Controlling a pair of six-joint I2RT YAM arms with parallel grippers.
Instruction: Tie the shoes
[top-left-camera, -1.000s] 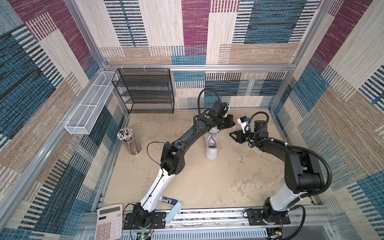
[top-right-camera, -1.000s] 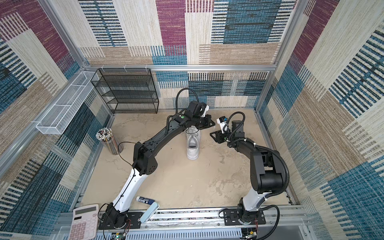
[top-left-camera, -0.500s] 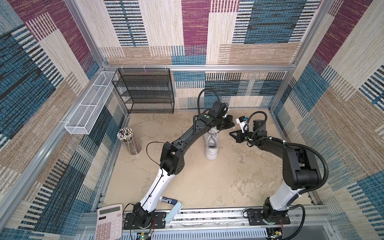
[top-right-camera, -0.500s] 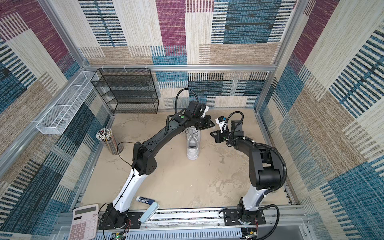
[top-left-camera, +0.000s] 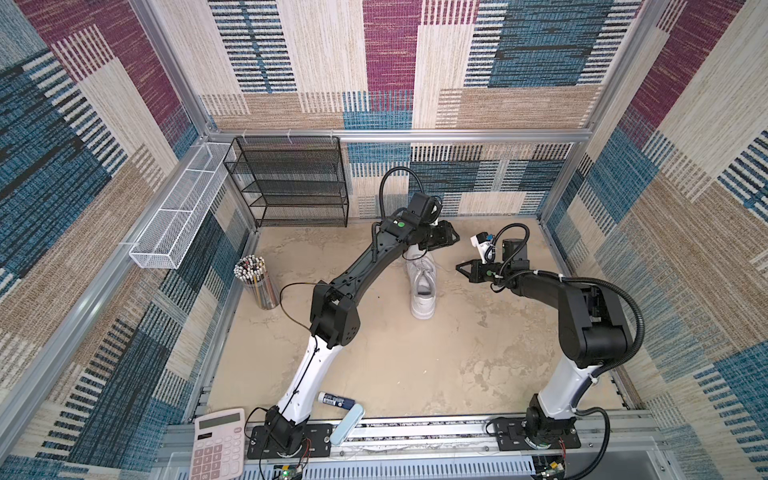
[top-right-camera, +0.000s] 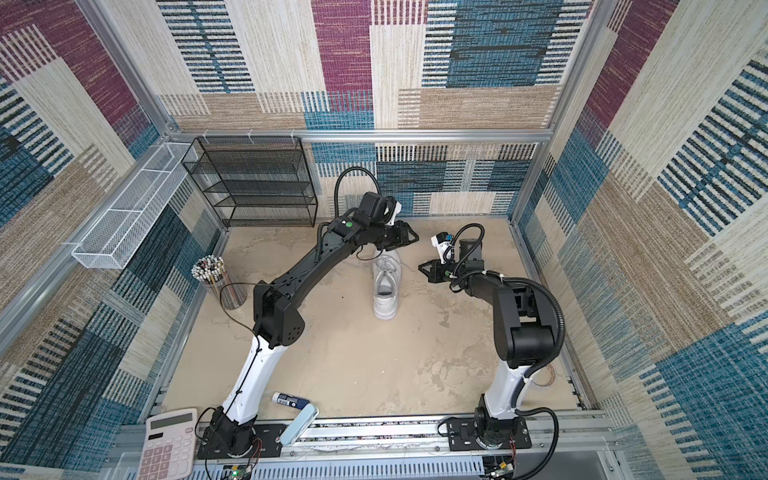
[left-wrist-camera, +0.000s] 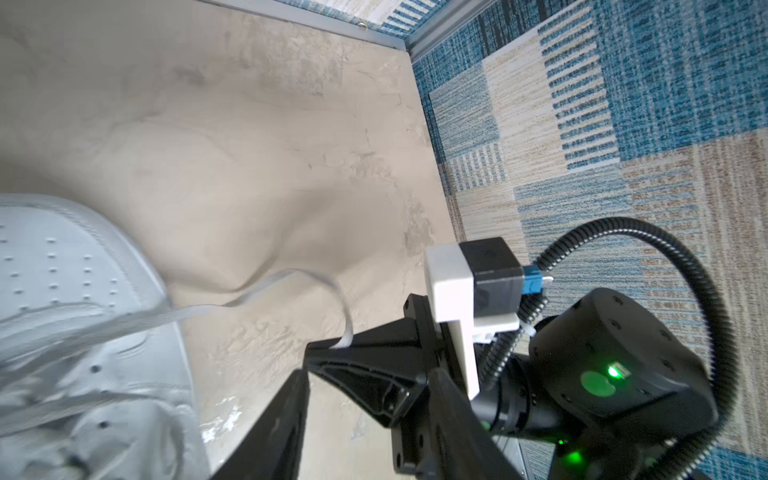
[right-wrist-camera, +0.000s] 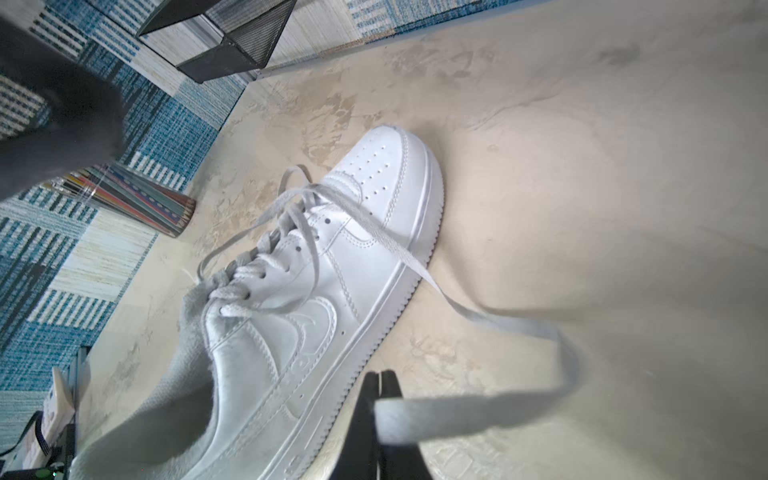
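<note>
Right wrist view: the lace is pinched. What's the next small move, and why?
Probably bring the right gripper a little towards the shoe: it is shut on the lace, which hangs in a slack loop, and the left gripper is open, holding nothing.

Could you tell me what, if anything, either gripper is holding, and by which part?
The right gripper pinches the white lace of the sneaker along its loose length, away from the eyelets. The left gripper is open, holding nothing.
</note>
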